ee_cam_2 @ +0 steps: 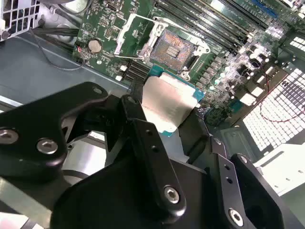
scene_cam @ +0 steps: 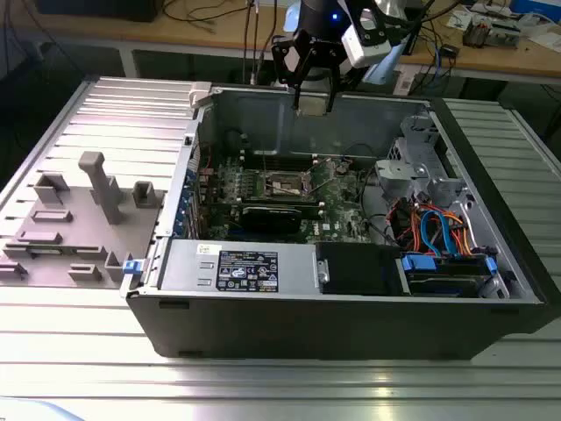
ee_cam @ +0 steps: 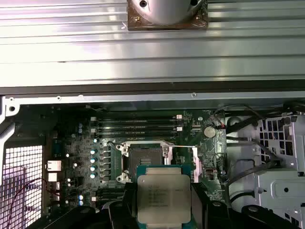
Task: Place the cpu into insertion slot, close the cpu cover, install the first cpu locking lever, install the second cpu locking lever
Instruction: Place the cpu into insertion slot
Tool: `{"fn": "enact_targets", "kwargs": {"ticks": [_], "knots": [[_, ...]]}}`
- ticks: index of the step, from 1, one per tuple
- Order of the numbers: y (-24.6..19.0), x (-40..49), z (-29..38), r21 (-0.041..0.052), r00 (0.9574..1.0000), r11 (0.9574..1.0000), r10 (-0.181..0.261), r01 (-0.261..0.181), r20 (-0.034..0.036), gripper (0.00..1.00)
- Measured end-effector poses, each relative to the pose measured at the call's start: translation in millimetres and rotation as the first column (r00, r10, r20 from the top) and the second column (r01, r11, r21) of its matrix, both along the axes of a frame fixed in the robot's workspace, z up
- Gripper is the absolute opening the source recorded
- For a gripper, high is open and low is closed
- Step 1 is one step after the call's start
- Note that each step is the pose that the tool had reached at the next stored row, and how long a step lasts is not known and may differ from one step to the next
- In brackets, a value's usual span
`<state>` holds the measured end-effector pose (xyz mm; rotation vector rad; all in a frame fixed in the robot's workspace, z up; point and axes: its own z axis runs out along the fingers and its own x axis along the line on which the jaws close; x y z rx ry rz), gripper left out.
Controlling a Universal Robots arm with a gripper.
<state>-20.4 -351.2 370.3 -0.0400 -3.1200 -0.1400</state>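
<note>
A ribbed aluminium table [scene_cam: 263, 386] carries an open computer case [scene_cam: 351, 324] lying on its side, spread across the middle and toward the exterior view's right edge of the table. A grey plastic fixture tray [scene_cam: 79, 228] with upright blocks sits by the exterior view's left edge. Behind the table's far edge runs a wooden workbench [scene_cam: 491, 53] strewn with cables and small gear.

Inside the case lies the green motherboard [ee_cam: 71, 157]. It has long black memory slots [ee_cam: 138, 126], a coin battery [ee_cam: 208, 130] and a black graphics card [scene_cam: 280, 217]. Blue and orange cables [scene_cam: 429, 232] bunch at the case's corner on the exterior view's right.

A black-and-white label [scene_cam: 248, 270] is stuck on the metal panel along the case's near wall; its print cannot be made out. The metal top of the cpu [ee_cam: 164, 195] bears several lines of engraved writing.

The gripper [scene_cam: 314, 92] hangs above the far wall of the case. Its jaws are clamped on the cpu, with a black finger [ee_cam_2: 131, 107] pressed against each opposite edge of the chip. The chip is in the air, clear of the board. In both wrist views the insertion slot [ee_cam: 145, 156] shows bare just beyond it. The cpu cover [ee_cam_2: 123, 32] stands swung up off the slot on the side toward the battery.
</note>
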Motion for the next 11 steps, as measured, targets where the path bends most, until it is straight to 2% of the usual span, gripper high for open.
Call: {"fn": "enact_targets", "kwargs": {"ticks": [8,11], "knots": [[-0.2,0.0,0.1,-0.0002,1.0,1.0,-0.001,0.001,-0.0001,0.54],[-0.2,0.1,0.0,-0.0001,0.9999,0.9999,-0.016,0.016,-0.0001,0.54]]}}
